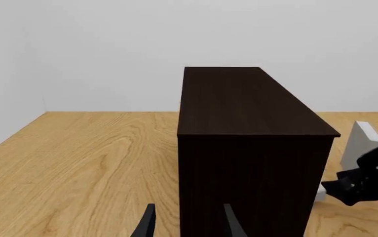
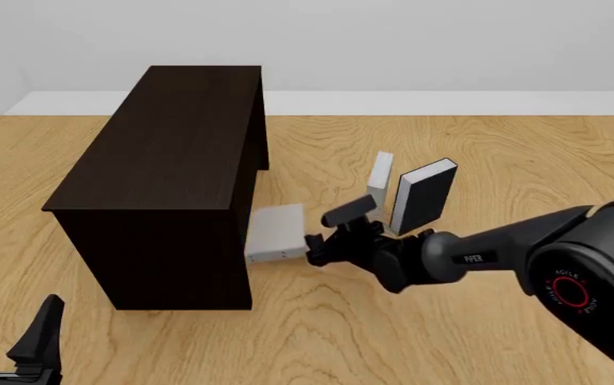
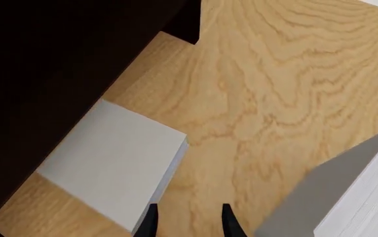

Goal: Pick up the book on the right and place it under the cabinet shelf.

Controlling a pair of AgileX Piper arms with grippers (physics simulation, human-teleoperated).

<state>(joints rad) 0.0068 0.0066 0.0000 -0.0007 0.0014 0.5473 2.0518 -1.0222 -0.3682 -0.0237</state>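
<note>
The book (image 2: 275,230), light grey with white page edges, lies flat on the table with one end tucked into the recessed side opening of the dark cabinet shelf (image 2: 168,152). My right gripper (image 2: 329,228) hovers open just beside the book's outer end. In the right wrist view the book (image 3: 110,163) runs under the cabinet shelf (image 3: 44,64), and the right gripper (image 3: 189,224) holds nothing, with one finger over the book's corner. My left gripper (image 2: 13,333) stays open near the front left. In the left wrist view it (image 1: 189,227) faces the cabinet shelf (image 1: 248,113).
A thinner grey book (image 2: 380,180) and a black-covered book (image 2: 422,196) stand upright just behind my right arm. The thinner grey book (image 3: 334,197) is close beside the right gripper. The wooden table (image 2: 478,321) ends at a white wall behind.
</note>
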